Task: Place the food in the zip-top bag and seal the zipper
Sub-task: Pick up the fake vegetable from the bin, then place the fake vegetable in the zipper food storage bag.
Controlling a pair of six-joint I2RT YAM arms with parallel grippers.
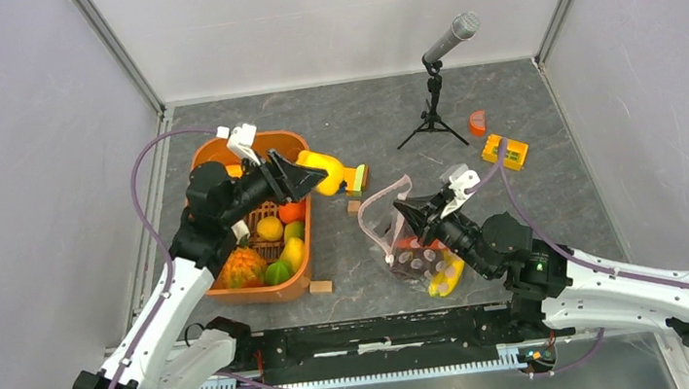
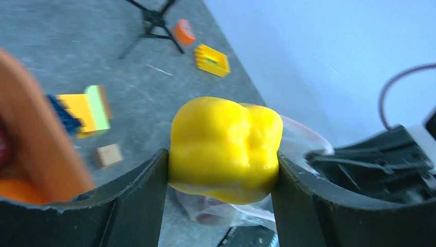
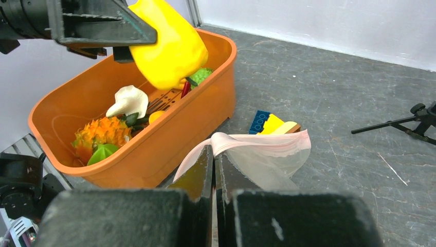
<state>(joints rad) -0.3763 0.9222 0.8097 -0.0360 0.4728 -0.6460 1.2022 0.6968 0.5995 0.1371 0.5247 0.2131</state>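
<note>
i see a grey marbled table [image 1: 554, 180]. an orange plastic tub [image 1: 273, 291] sits on its left half, with a small stack of coloured building blocks [image 1: 357, 179] just beside its far right corner. one small wooden block [image 1: 321, 286] lies by the tub's near corner, another [image 1: 354, 207] between tub and zip-top bag [image 1: 415, 263]. the bag's bottom rests mid-table, a banana [image 1: 445, 279] at its near edge. at the back stand a microphone tripod [image 1: 431, 116], an orange half-round piece [image 1: 477, 123] and a yellow block [image 1: 504, 151].

Bright even light, faint shadows, orange tub [image 2: 36, 154] blurred in left wrist view
</note>
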